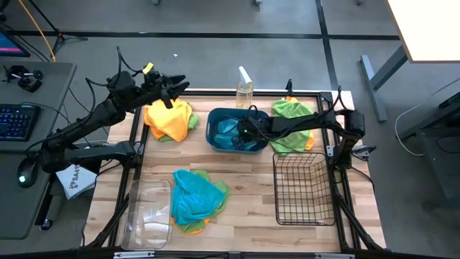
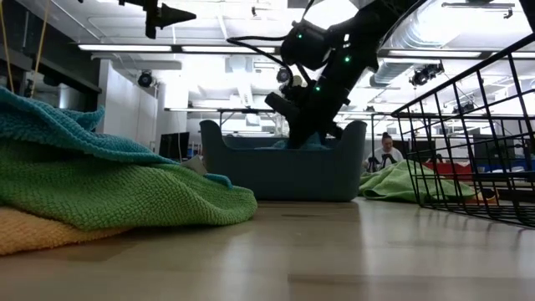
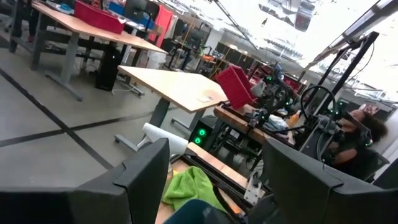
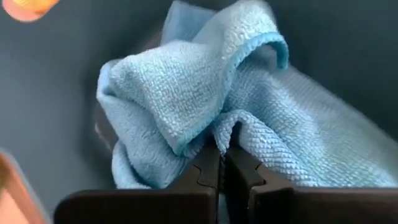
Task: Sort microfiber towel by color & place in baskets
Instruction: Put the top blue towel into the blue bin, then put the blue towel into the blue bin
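We see the right gripper [image 4: 222, 163] down inside the teal tub [image 1: 215, 133], jaws pinched tight on a fold of a blue towel [image 4: 205, 93] lying in it. The left gripper [image 1: 175, 88] hangs above the bench's [image 1: 251, 194] far left, jaws wide and holding nothing, over an orange towel [image 1: 169, 119]. Near the front lies a blue, green and orange heap [image 1: 195, 198], between the clear bin [image 1: 147, 216] and wire basket [image 1: 303, 191]. A green towel [image 1: 295, 111] sits far right.
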`<action>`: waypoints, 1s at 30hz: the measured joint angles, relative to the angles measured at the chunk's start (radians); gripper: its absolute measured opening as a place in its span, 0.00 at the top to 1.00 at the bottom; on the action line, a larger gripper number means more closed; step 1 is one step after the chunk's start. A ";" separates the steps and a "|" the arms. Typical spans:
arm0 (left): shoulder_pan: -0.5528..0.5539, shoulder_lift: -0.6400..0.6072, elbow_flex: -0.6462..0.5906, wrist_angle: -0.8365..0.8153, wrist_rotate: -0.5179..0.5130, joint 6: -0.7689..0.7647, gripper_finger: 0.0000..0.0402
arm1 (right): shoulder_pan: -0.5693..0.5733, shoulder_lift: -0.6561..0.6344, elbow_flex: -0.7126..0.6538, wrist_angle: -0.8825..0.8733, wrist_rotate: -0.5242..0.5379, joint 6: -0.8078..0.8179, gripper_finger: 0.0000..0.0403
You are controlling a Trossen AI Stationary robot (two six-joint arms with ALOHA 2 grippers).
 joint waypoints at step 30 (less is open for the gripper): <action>-0.318 0.135 0.105 -0.599 0.111 0.088 0.39 | -0.037 -0.092 0.693 -0.732 0.103 -0.541 0.25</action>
